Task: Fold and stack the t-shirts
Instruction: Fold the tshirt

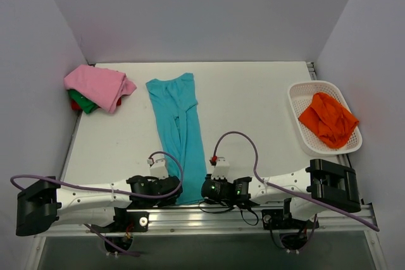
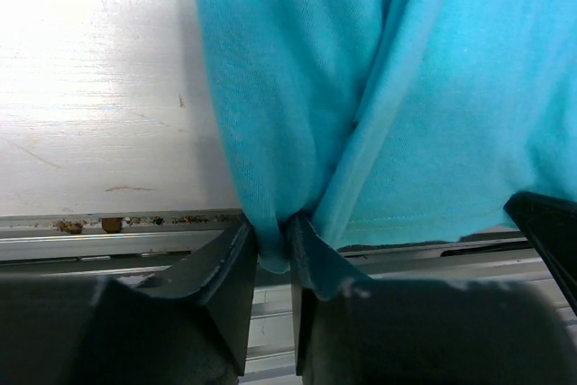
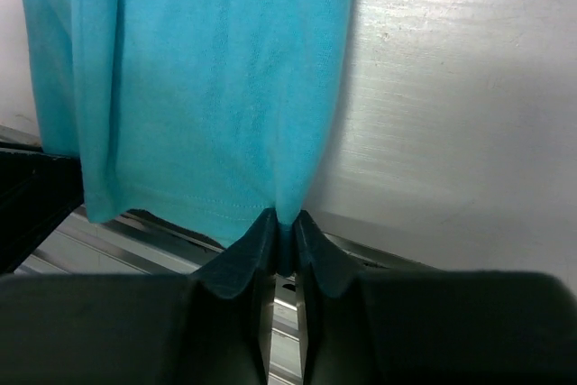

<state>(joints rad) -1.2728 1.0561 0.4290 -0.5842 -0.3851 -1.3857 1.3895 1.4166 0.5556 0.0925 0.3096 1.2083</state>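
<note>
The teal t-shirt (image 1: 179, 124) lies folded lengthwise in a long strip from the table's middle back to its near edge. My left gripper (image 1: 175, 187) is shut on its near left hem corner; the left wrist view shows the teal cloth (image 2: 379, 87) pinched between the jaws (image 2: 273, 250). My right gripper (image 1: 207, 190) is shut on the near right hem corner; the right wrist view shows the hem (image 3: 198, 87) clamped in the jaws (image 3: 284, 236). A pink t-shirt (image 1: 98, 86) lies on green (image 1: 83, 102) and red ones at the back left. An orange t-shirt (image 1: 328, 119) sits in the basket.
A white lattice basket (image 1: 299, 100) stands at the right side of the table. The metal rail (image 1: 209, 214) runs along the near edge under both grippers. Grey walls close in the left, back and right.
</note>
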